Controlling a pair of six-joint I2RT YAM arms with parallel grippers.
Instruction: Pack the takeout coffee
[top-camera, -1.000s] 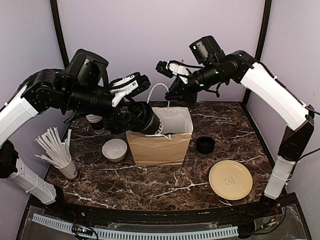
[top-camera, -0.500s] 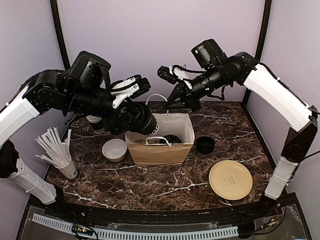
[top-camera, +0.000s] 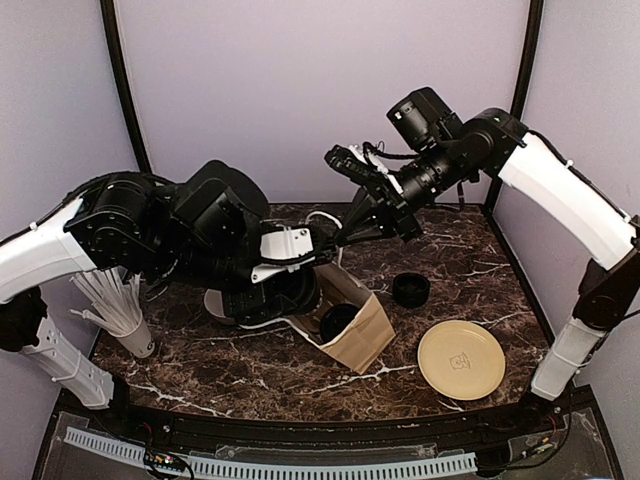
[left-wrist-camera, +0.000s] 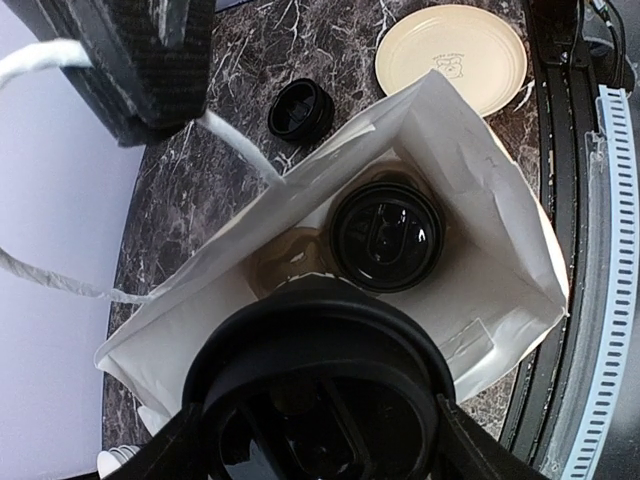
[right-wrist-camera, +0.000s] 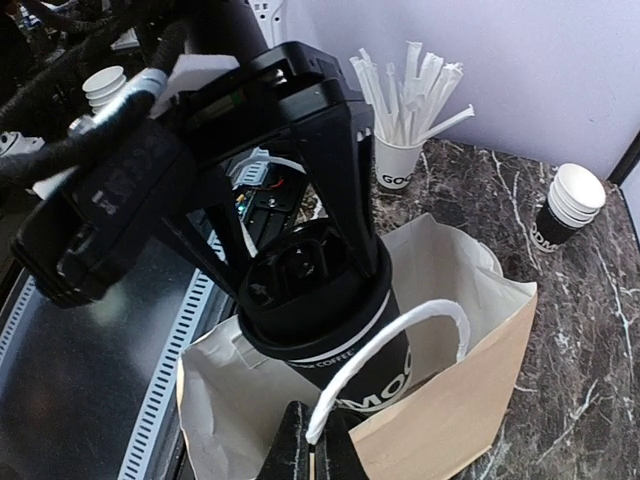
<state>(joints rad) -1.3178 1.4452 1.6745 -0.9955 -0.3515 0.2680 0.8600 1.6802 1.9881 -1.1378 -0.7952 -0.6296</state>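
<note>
Coffee cup with its lid on has its bottom inside the mouth of the open paper bag. The left gripper has its fingers clamped on the cup's sides, near the top. A second cup with a lid stands down in the bag. The right gripper has its fingers pinched tight on the bag's white handle. The bag leans over on the table. Near it are a black lid stack and a plate.
</note>
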